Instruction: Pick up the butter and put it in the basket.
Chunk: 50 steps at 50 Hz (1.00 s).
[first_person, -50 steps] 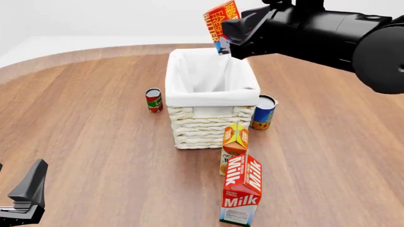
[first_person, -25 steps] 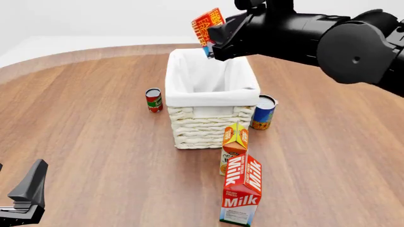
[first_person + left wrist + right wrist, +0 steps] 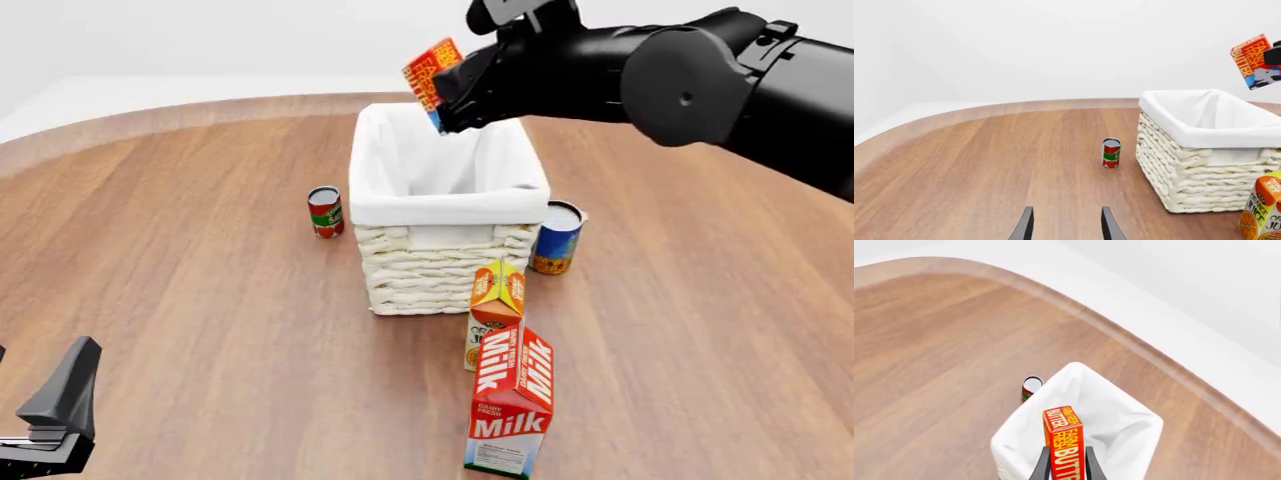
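My right gripper (image 3: 1066, 465) pinches the butter (image 3: 429, 74) above the basket (image 3: 447, 205). Next, prob: lower, release. Left gripper (image 3: 1066, 226) spread, idle.

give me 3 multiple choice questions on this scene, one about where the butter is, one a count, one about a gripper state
1. Where is the butter?
A. lying in the basket
B. held in the air above the basket
C. on the table beside the milk carton

2. How many cans stand on the table?
A. one
B. two
C. four

3. The left gripper is:
A. open, holding nothing
B. shut on the butter
C. shut on a can

Answers:
1 B, the right gripper clamps it over the liner.
2 B, a red can left of the basket and a blue can right of it.
3 A, its fingers stand apart over bare wood.
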{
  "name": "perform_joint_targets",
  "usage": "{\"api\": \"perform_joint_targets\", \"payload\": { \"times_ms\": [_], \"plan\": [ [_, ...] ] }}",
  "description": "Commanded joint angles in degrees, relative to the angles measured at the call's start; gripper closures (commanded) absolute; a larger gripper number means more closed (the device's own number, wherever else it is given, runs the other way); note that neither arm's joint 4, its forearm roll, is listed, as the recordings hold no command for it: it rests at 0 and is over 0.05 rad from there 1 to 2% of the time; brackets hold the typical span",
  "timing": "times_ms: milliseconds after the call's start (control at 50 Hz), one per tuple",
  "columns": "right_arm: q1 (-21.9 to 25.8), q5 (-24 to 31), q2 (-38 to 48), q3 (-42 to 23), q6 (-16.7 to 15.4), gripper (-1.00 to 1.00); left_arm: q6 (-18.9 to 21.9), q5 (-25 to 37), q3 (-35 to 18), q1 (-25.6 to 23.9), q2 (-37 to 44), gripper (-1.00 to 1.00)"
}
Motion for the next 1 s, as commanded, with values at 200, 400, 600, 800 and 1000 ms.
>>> {"api": "perform_joint_targets", "payload": {
  "times_ms": [200, 400, 600, 800, 1000],
  "plan": [
    [-0.4, 4.8, 2.8, -7.5, -1.8, 1.0, 0.0, 0.0, 0.0, 0.0, 0.0, -1.0],
    [-0.3, 5.5, 4.4, -9.1, -2.5, 1.0, 0.0, 0.0, 0.0, 0.0, 0.0, -1.0],
    [0.0, 6.5, 6.0, -10.3, -2.7, 1.0, 0.0, 0.0, 0.0, 0.0, 0.0, -1.0],
    [-0.1, 7.9, 7.9, -11.3, -4.4, 1.0, 0.0, 0.0, 0.0, 0.0, 0.0, -1.0],
    [-0.5, 9.7, 9.4, -13.4, -5.8, 1.0, 0.0, 0.0, 0.0, 0.0, 0.0, -1.0]
  ]
}}
